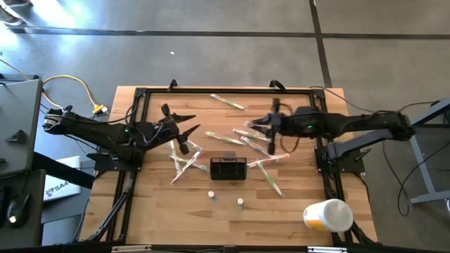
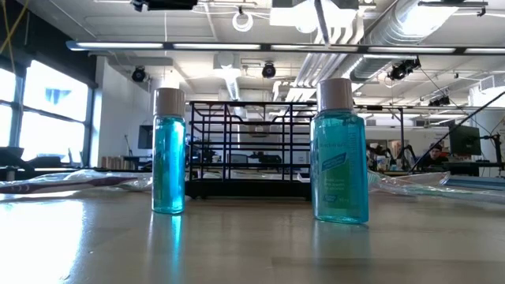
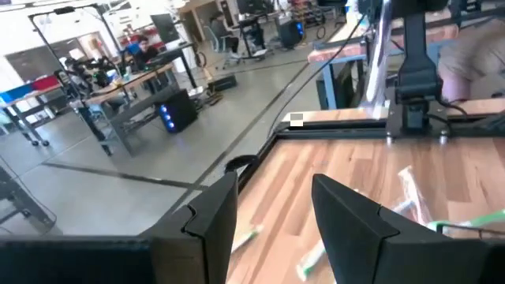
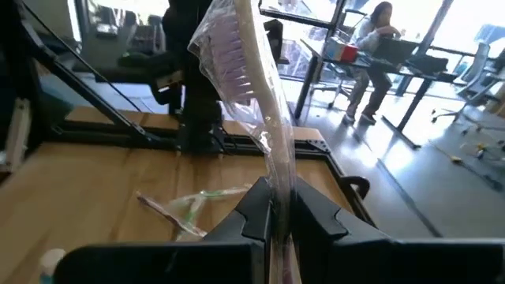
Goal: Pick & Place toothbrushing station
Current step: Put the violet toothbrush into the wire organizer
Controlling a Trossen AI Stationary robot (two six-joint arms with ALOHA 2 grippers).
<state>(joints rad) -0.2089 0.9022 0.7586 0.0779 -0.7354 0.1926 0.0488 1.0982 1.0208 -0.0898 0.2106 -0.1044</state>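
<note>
Caddy [image 1: 228, 168], small black wire box, sits near the middle of the wooden bench [image 1: 155, 211], between the two arms and apart from both. Low view shows it [image 2: 248, 150] standing upright behind two little blue bottles, one to each side: left bottle [image 2: 168, 151] and right bottle [image 2: 340, 151], both white-capped, both upright, closer to that camera than the caddy.

Right pincer [image 1: 266, 128] hangs over the bench just beyond the caddy, fingers pressed together on a wrapped toothbrush [image 4: 252, 95]; its wrist view shows the clear wrapper and brush sticking up out of the closed fingers [image 4: 316, 209] (purple bristles at the top end). Left pincer [image 1: 184, 126] is over the bench's left half, fingers spread with nothing between them; its wrist view shows both dark fingers [image 3: 351, 221] apart with wood and the ends of two wrapped toothbrushes lying on it showing in the gap.

More wrapped toothbrushes lie scattered flat on the bench around the caddy: a few crossed just left of it [image 1: 184, 161], one near the far edge [image 1: 227, 102], two crossed to the right of it [image 1: 269, 177]. White and yellow cup [image 1: 328, 214] lies on its side at the near right corner of the bench, well apart from the caddy. People are seated at desks in the room beyond (seen in the wrist views).
</note>
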